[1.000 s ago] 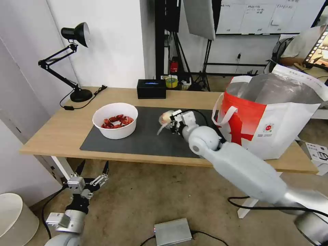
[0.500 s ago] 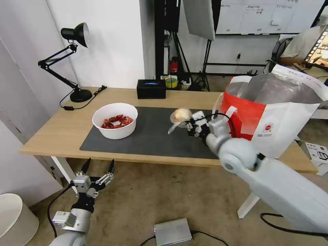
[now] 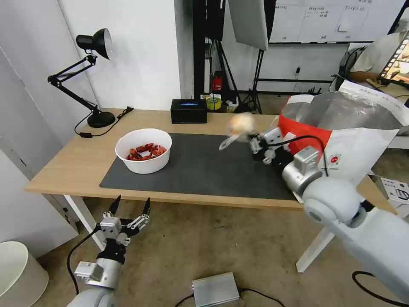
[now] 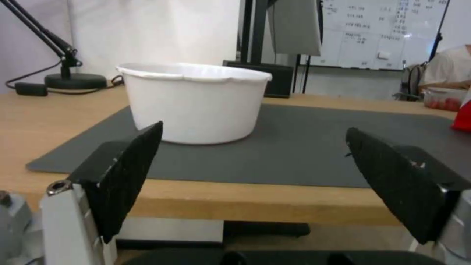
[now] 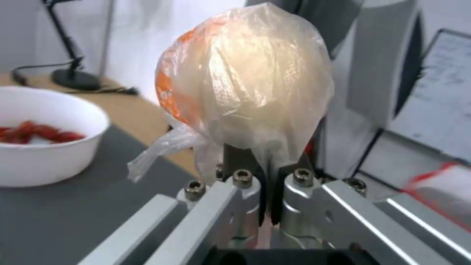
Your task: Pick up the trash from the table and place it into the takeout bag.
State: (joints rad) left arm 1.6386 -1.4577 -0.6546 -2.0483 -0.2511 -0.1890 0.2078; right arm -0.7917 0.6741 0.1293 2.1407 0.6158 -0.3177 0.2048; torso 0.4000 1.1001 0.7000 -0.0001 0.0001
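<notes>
My right gripper is shut on the clear bag with the cream bun, holding it in the air above the dark mat, just left of the takeout bag. Up close, the bagged bun stands over the shut gripper. A white bowl of red shells sits on the mat's left part; its side faces my left gripper. That left gripper hangs open just before the table's front edge, a little above the top's height, in front of the bowl.
A black desk lamp stands at the table's back left corner and a black tissue box at the back edge. A grey box and cables lie on the floor, with a white bin at the lower left.
My right arm has carried the bagged bun up and to the right, from over the mat's middle to beside the takeout bag's rim. My left gripper has edged up and right.
</notes>
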